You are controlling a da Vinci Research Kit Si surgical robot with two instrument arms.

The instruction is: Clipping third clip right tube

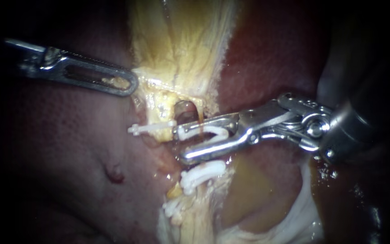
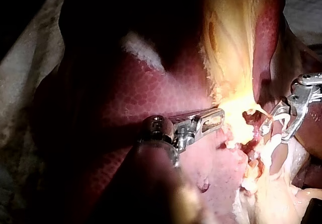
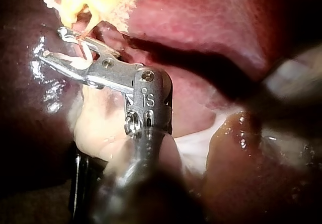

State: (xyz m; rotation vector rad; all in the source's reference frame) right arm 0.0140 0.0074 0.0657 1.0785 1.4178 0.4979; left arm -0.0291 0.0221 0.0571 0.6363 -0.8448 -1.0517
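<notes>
— Two instruments in there. What is each one doing?

— The left instrument (image 1: pixel 133 85) has its jaws closed on the edge of the yellow tissue (image 1: pixel 177 54), up and off to one side of the hole (image 1: pixel 187 108) in that tissue. I read it as a pull, drawing the sheet taut so the hole gapes and whatever runs beside it shows.

— And the other?

— The right instrument (image 1: pixel 181 143) carries a white clip (image 1: pixel 206 132) seated between its jaws. Both jaws bear on the clip's legs, and the clip is wide open. It sits just below the hole.

— Where is the tube?

— The right tube (image 1: pixel 200 116) is that thin brownish strand along the side of the hole nearest the right instrument. It runs down from the hole and into the open clip.

— Ready to squeeze, then?

— Nearly, I'd judge. The jaws come in crosswise to the strand, which is how a clip has to meet a tube. I can't tell whether the clip's tips reach fully past it.

— Any other clips?

— A lower clip (image 1: pixel 202 174) lies closed further below the hole, and a side clip (image 1: pixel 152 128) juts out from the hole's far side towards the liver (image 1: pixel 68 158). Placing this one so near the hole probably leaves a gap above the lower clip.

— What could go wrong?

— It could catch loose tissue along with the strand.
</notes>
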